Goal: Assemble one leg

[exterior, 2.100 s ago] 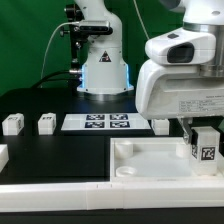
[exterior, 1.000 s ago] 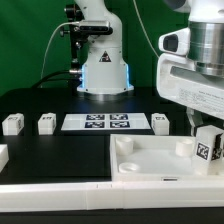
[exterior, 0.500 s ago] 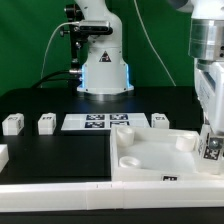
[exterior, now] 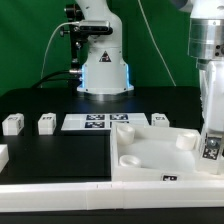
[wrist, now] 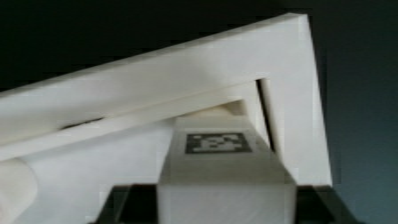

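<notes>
My gripper (exterior: 212, 140) is at the exterior view's right edge, over the near right corner of the large white tray-like part (exterior: 150, 155). It is shut on a leg (exterior: 211, 148), a small white post with a marker tag. In the wrist view the leg (wrist: 221, 160) sits between the dark fingers (wrist: 128, 205), its tag facing the camera, and points into the tray's corner (wrist: 285, 90). Whether the leg touches the tray I cannot tell. Three more legs lie on the black table: two at the left (exterior: 12, 123) (exterior: 46, 123) and one behind the tray (exterior: 160, 119).
The marker board (exterior: 96, 122) lies flat at the table's middle back. The robot base (exterior: 103, 65) stands behind it. A white part (exterior: 3, 156) sits at the exterior view's left edge. A white rail (exterior: 60, 194) runs along the front.
My gripper has moved slightly to the exterior view's right with the leg, staying above the tray's right corner. In the last half second it barely moved.
</notes>
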Controlling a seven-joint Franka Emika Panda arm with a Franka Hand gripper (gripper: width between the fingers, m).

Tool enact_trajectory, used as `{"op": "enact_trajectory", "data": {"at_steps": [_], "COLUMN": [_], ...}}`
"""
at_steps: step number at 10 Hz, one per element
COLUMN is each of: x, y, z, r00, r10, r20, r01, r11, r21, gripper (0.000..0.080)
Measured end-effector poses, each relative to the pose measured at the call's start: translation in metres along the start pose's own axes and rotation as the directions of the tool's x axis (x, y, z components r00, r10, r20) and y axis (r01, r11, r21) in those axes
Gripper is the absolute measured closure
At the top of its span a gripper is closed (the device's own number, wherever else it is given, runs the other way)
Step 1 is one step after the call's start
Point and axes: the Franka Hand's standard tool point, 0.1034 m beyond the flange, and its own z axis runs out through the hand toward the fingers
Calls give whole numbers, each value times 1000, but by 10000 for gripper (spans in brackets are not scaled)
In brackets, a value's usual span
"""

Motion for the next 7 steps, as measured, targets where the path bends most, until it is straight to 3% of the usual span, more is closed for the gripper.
{"op": "enact_trajectory", "data": {"at_steps": [3,4,5,6,7], "x": [0,0,0,0,0], "y": [0,0,1,1,1], "z": [1,1,1,1,1], "r00": [998,998,998,998,998], "r10": [-57,-58,-62,-62,-62], "r20": [-4,-4,-4,-4,-5], "r01": [57,58,62,62,62], "r11": [998,998,998,998,998], "r21": [3,2,2,2,2], "gripper": [502,251,251,180,158]}}
